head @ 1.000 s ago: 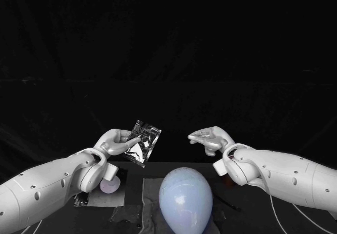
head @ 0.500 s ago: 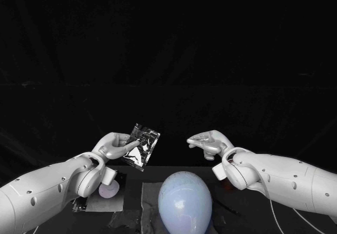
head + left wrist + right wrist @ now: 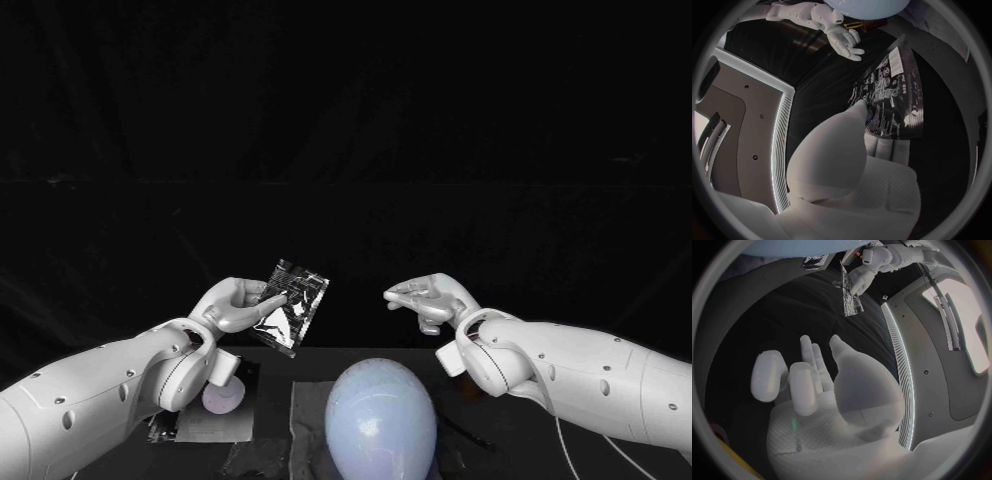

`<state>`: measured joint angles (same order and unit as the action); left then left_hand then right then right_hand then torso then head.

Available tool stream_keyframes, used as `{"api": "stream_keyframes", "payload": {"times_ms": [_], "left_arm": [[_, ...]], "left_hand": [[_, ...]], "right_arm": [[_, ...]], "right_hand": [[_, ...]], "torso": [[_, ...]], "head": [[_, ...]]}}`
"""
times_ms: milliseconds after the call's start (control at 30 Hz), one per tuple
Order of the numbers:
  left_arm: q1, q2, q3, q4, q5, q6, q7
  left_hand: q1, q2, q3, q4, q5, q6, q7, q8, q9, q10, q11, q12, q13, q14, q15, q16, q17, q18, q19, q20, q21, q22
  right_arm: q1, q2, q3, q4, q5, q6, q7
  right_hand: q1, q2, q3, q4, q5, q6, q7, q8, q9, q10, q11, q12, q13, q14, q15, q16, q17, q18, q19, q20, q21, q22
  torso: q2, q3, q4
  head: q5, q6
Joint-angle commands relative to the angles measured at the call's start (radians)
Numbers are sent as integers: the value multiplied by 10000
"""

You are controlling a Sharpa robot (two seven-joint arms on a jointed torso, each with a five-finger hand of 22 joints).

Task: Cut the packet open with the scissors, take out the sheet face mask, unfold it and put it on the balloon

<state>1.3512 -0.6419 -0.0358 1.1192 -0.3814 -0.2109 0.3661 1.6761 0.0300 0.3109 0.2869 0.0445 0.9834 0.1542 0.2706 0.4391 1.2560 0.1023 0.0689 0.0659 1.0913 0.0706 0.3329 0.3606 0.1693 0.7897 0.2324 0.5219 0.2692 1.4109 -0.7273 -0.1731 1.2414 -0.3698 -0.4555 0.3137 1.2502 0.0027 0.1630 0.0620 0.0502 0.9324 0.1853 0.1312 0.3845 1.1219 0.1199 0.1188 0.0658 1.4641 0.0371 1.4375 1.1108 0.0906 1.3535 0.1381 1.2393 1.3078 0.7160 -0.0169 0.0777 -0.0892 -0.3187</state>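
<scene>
Packet (image 3: 293,305) still in left robot hand (image 3: 235,305)

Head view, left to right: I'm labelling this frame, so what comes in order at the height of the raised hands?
left hand → packet → right hand. The balloon lies lower, and its span overlaps the right hand's, so I leave it unplaced.
</scene>
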Motion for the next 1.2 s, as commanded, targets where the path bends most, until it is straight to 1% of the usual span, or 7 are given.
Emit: {"api": "stream_keyframes", "payload": {"times_ms": [33,433,633,667,800,967,1200], "left_arm": [[24,17,11,26,80,47,150],[43,-16,4,81,-758,-5,195],[54,-30,-1,130,-1136,-141,242],[55,-27,-6,141,-1173,-170,249],[56,-10,-46,168,-1249,-199,228],[54,42,-100,141,-1297,-226,188],[49,69,-126,108,-1266,-315,225]], "left_hand": [[8,-3,143,4,34,32,19,42,36,67,8,-37,3,78,-17,-49,26,84,-72,-8,58,25],[-51,-66,209,11,31,24,26,45,42,60,14,-40,2,80,-12,-71,44,82,-84,-2,68,33],[-91,-315,277,-46,31,40,24,82,72,72,3,-33,6,95,-17,-106,81,89,-95,1,98,53],[-61,-401,290,-93,31,54,22,101,86,81,-3,-29,8,102,-22,-116,90,92,-94,-4,116,65],[247,-866,283,-672,34,265,81,263,182,236,-24,19,30,220,-99,-166,139,71,-125,-120,483,317],[137,-891,379,-1116,30,386,71,252,175,331,-52,0,30,357,-140,-324,187,-105,-738,-223,1201,899],[11,-901,475,-1244,30,430,62,247,185,375,-64,7,37,423,-151,-386,232,-155,-1003,-227,1474,1126]], "right_arm": [[-1,24,3,-3,-7,186,136],[3,86,4,0,-52,300,64],[80,239,7,-63,-183,425,-128],[125,296,9,-114,-222,474,-178],[301,504,13,-337,-304,682,-371],[533,705,16,-487,-502,927,-612],[656,807,17,-572,-653,1048,-757]], "right_hand": [[92,-21,4,82,-10,32,39,-68,-10,23,-25,-21,-9,165,-18,49,24,-75,94,-2,57,229],[158,-18,18,84,-8,39,39,-84,-26,28,-25,-26,-8,167,-16,52,29,-80,106,0,74,246],[504,32,187,43,-12,92,18,-138,-91,101,-51,-28,-4,186,-35,79,94,-103,180,-7,179,337],[592,65,257,26,-10,111,2,-144,-102,134,-67,-24,-3,191,-45,86,108,-114,214,-12,230,377],[787,99,500,30,-11,162,-29,-188,-157,320,-112,-16,6,201,-84,97,124,-128,265,-45,297,435],[935,98,785,42,-7,224,-53,-220,-203,399,-136,-82,-7,191,-109,81,76,-119,244,-73,258,420],[947,16,949,89,-9,254,-48,-249,-237,429,-132,-146,-13,192,-110,81,86,-121,244,-80,256,429]], "torso": [[-7,-3,3],[-23,10,-1],[-27,12,-11],[-28,13,-8],[-21,7,8],[-30,-5,8],[-37,5,18]], "head": [[21,-20],[63,-290],[66,-385],[88,-467],[52,-506],[20,-607],[-18,-723]]}}
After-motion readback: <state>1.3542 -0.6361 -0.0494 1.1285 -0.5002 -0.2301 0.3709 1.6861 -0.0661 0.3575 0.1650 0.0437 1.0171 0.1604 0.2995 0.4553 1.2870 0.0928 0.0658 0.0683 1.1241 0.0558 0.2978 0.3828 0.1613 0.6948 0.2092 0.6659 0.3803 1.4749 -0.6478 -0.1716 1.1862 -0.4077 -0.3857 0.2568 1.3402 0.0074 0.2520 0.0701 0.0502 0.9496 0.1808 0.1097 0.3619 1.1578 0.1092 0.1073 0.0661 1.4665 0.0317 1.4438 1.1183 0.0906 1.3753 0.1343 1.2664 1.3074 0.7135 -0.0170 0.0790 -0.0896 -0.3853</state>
